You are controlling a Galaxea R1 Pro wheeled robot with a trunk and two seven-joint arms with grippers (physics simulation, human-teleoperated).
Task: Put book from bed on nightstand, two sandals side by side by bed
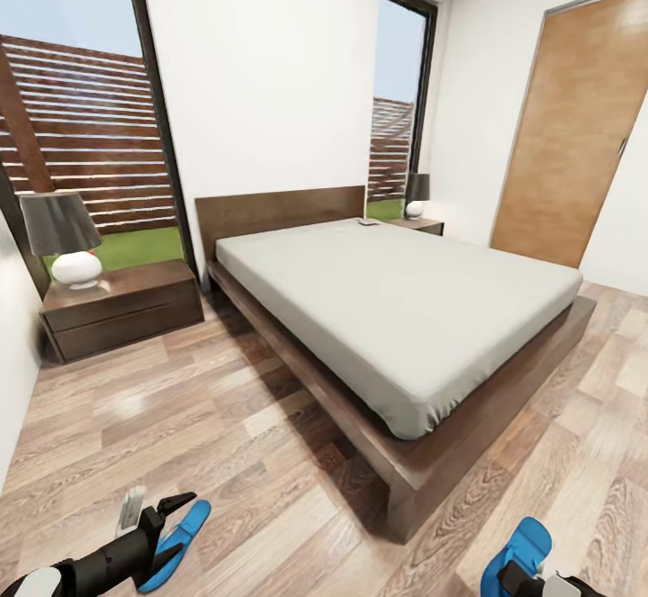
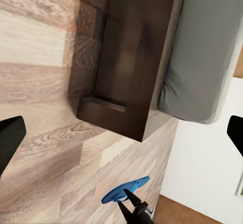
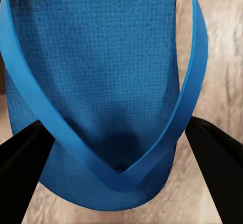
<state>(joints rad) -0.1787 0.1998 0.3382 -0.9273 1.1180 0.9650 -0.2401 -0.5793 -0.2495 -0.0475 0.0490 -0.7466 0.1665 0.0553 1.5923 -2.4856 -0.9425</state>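
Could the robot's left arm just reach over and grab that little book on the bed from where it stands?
Probably not. The book lies at the far corner of the bed, by the headboard, while the left gripper hangs low at the foot end, jaws open, with the whole mattress between.

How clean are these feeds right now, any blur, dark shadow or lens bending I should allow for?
Head view: wide-angle bend tilts the tall black-framed windows and brown wooden door; the small book near the headboard is too blurred to read. Left wrist view: dark-brown bed frame shadowed, wood-plank floor soft. Right wrist view: bright blue sandal close, its weave sharp, dark shadow under the strap.
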